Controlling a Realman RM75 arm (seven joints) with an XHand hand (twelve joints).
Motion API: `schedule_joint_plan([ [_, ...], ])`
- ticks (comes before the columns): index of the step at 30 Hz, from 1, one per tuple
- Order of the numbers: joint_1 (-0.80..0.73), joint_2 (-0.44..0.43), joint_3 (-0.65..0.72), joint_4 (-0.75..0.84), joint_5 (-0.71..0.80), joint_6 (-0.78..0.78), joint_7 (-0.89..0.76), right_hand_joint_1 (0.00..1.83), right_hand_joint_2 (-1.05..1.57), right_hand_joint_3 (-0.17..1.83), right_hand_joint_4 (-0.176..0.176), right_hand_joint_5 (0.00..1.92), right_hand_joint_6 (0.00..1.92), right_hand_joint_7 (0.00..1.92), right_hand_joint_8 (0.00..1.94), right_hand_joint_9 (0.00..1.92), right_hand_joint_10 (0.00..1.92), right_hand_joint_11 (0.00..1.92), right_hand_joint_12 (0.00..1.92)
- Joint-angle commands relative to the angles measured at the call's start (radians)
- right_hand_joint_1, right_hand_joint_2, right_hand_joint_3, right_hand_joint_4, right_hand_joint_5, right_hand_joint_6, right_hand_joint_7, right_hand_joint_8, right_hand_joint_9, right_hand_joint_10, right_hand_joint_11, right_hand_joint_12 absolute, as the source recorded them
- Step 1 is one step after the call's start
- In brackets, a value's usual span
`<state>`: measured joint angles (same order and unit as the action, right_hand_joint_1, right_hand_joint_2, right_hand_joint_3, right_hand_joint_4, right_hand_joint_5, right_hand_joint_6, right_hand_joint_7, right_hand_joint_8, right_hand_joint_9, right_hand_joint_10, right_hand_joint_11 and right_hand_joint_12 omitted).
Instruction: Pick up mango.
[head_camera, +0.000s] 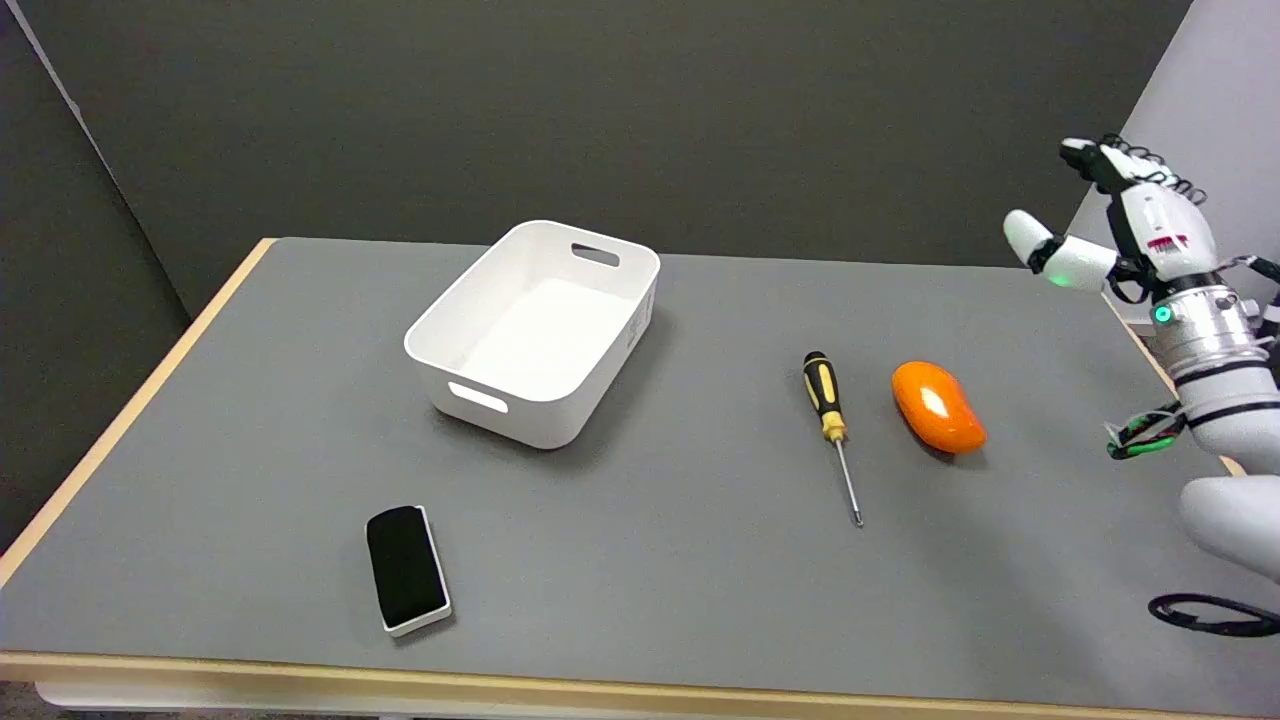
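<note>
Black eraser block (407, 568) near front edge of the grey counter (650, 580). White bin (535, 330) behind it, open top, nothing visible inside. Screwdriver (830, 420), black-yellow handle, lies flat, tip toward the near side. Mango (937, 406), orange, just right of the screwdriver, not touching it, resting on counter. Right robot hand (1125, 225) raised at far right, above and well apart from mango, fingers spread, holding nothing.
</note>
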<state>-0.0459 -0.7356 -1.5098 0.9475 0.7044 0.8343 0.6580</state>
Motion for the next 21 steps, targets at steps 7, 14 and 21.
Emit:
schedule_joint_plan([
  [7,-0.404,-0.285,0.127,0.611,0.788,-0.105,-1.243,0.37,0.64,0.76,-0.142,0.21,0.45,0.26,0.40,0.11,0.85,0.02,1.26],
  [14,-0.394,-0.275,-0.097,0.740,0.834,0.123,-1.286,0.36,0.64,0.76,-0.134,0.20,0.43,0.24,0.40,0.10,0.84,0.00,1.21],
  [21,-0.347,-0.287,-0.313,0.848,0.755,0.222,-1.341,0.35,0.65,0.76,-0.135,0.20,0.44,0.25,0.42,0.10,0.84,0.01,1.24],
])
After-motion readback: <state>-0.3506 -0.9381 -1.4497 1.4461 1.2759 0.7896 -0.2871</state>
